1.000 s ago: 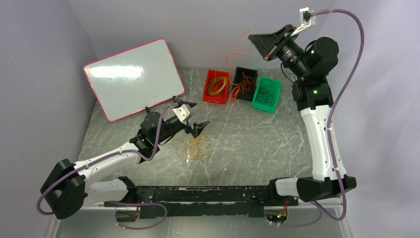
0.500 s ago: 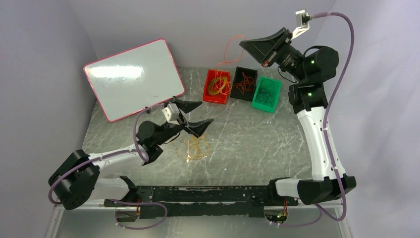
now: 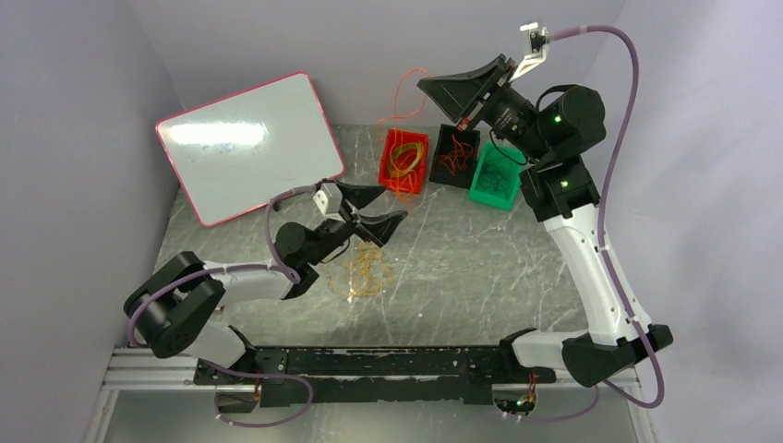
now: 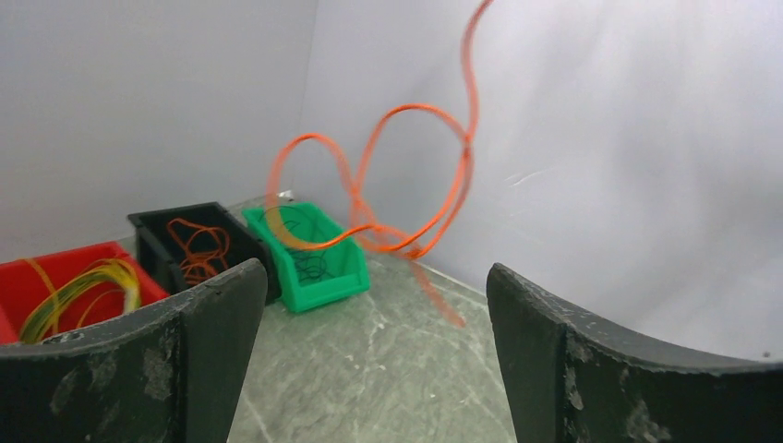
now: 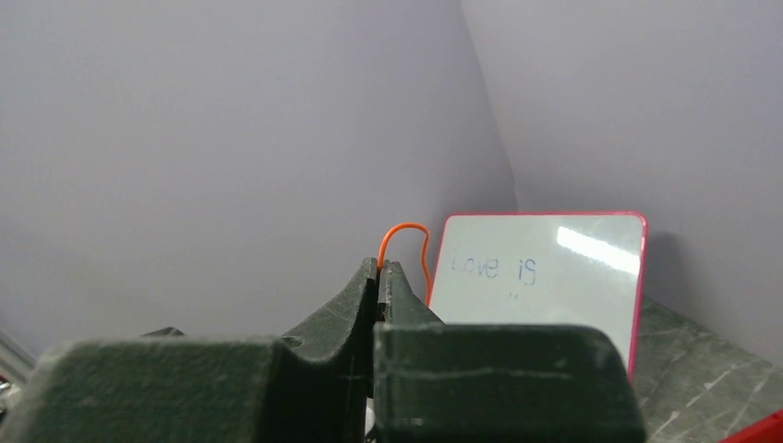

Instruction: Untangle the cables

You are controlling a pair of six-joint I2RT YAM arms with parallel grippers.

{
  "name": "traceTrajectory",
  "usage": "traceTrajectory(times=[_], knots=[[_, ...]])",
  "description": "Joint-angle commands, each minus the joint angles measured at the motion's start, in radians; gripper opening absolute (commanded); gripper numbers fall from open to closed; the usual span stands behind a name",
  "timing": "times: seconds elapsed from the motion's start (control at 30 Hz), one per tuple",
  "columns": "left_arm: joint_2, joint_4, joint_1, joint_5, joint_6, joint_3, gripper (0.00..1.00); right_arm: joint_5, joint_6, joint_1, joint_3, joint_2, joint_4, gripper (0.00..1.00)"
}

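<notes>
Pinching orange cable (image 3: 403, 92) in right gripper (image 5: 379, 275), left gripper (image 3: 391, 205) spread above tangle (image 3: 365, 272). Risks hooking red bin's (image 3: 399, 185) yellow loops (image 3: 406, 159): trailing end seemingly dips there.

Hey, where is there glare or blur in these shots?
Top view: a glare patch on the whiteboard. Left wrist view: the orange cable is smeared, its lower end fading out. Right wrist view: the right gripper looks soft, and the whiteboard shows a bright streak.

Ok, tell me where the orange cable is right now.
In the top view the orange cable hangs in the air near the back wall, pinched in the shut right gripper, close to the red bin.
</notes>
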State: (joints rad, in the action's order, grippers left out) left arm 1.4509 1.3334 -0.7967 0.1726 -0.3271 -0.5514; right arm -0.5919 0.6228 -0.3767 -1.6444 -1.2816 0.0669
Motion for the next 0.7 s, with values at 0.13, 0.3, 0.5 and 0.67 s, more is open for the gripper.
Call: traceTrajectory(times=[0.13,0.3,0.5,0.67], knots=[[0.065,0.216,-0.02,0.084,-0.104,-0.041,0.92,0.092,-0.048,-0.036,-0.042,0.01,-0.023,0.0],[0.108,0.198,-0.019,0.052,-0.064,-0.089,0.87,0.095,-0.042,-0.054,-0.045,0.011,-0.018,0.0],[0.169,0.185,-0.018,0.044,-0.004,-0.159,0.75,0.095,-0.04,-0.062,-0.062,0.014,-0.03,0.0],[0.216,0.193,-0.018,0.073,-0.022,-0.195,0.73,0.099,-0.044,-0.064,-0.072,0.02,-0.039,0.0]])
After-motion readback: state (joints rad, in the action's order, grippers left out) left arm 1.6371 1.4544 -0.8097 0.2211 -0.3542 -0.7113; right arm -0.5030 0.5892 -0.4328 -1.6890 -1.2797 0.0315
